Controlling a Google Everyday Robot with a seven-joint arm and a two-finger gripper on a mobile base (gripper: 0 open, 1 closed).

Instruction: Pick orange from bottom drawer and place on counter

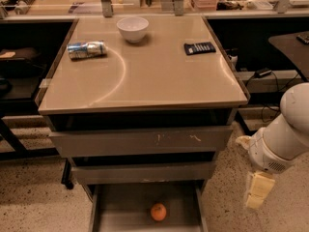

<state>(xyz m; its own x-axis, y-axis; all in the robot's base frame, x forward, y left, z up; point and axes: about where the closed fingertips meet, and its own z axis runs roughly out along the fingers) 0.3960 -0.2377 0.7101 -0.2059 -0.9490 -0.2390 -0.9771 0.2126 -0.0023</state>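
Note:
The orange (158, 211) lies on the floor of the bottom drawer (120, 208), which is pulled open at the foot of the cabinet. The tan counter (159, 74) is the cabinet top above it. My gripper (256, 191) hangs below the white arm (285, 137) at the lower right, beside the cabinet's right side. It is to the right of the orange and a little above it, well apart from it, with nothing visible in it.
On the counter are a white bowl (133, 29), a lying silver can (87, 49) and a dark flat packet (200, 48). Two wider grey drawers (145, 141) above the bottom one are shut. A dark table (292, 45) and cables stand at the right.

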